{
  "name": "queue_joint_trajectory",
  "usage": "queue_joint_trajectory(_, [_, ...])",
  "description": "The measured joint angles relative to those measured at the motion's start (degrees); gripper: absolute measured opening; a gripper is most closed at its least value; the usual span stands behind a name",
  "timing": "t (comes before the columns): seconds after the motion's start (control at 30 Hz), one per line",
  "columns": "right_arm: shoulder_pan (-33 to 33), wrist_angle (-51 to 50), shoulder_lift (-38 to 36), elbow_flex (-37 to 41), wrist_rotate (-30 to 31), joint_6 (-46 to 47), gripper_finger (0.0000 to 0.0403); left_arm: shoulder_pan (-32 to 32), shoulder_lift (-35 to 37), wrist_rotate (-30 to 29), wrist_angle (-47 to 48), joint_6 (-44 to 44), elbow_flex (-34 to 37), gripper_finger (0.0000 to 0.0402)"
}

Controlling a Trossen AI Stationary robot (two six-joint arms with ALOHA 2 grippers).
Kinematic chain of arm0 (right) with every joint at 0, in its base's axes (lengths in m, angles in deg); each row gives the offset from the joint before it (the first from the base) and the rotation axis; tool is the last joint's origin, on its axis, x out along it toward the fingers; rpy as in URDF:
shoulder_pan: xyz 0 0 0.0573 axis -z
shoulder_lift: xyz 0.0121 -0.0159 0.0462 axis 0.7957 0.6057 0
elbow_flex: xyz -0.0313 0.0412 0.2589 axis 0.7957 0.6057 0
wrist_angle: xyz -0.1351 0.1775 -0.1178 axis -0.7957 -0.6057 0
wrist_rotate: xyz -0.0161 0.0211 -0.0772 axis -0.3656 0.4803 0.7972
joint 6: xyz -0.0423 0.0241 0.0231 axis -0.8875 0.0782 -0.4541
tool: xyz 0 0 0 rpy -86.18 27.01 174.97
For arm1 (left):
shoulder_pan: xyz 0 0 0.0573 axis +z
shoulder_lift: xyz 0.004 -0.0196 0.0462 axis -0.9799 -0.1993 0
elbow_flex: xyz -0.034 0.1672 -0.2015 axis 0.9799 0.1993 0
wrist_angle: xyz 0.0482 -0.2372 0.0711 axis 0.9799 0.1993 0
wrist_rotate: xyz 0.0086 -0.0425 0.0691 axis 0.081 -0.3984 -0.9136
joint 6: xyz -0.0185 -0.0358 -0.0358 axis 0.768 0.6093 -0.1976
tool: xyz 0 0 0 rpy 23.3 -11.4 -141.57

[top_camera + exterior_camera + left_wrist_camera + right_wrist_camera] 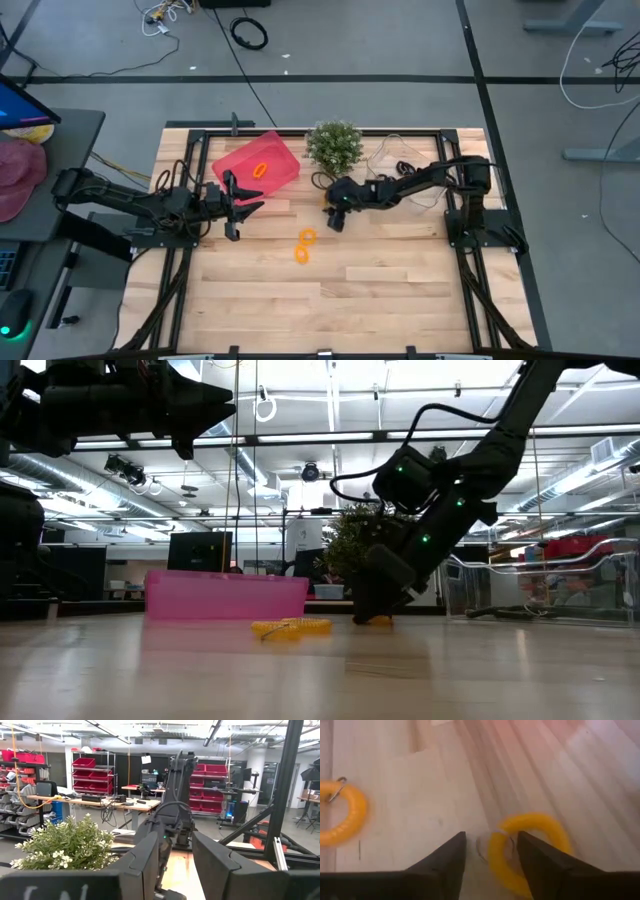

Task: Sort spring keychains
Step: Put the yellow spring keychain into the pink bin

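My right gripper (pixel 335 216) points down at the table in front of the green plant (pixel 335 145). It is open. In the right wrist view its fingers (pixel 490 865) stand on either side of the near rim of an orange spring keychain (pixel 532 847) that lies flat on the wood. Two more orange keychains (pixel 304 245) lie together nearer the table's middle, and one of them shows in the right wrist view (pixel 342 817). Another orange keychain (pixel 262 169) lies in the pink bin (pixel 280 152). My left gripper (pixel 240 196) is open and empty, raised beside the bin. A black keychain lies in the clear bin.
The pink bin stands at the back, left of the plant. A clear bin stands behind my right arm at the back right. Bare wood lies across the near half of the table (pixel 330 300).
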State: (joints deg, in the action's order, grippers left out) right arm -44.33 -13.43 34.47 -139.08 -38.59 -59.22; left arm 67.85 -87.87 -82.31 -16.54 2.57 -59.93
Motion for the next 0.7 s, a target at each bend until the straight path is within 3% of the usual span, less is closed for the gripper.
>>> queue_joint_trajectory(0.17, [0.6, -2.3, -1.4, -0.1, -1.3, -0.5, 0.0066, 0.0, 0.0, 0.0, 0.0, 0.0, 0.0, 0.0124])
queue_joint_trajectory(0.3, [0.6, -3.5, -2.6, 0.1, -1.8, 0.6, 0.0018, 0.0, 0.0, 0.0, 0.0, 0.1, 0.0, 0.0124])
queue_joint_trajectory(0.7, [-2.8, -10.2, -10.9, 0.6, 3.7, -0.6, 0.0008, 0.0, 0.0, 0.0, 0.0, 0.2, 0.0, 0.0124])
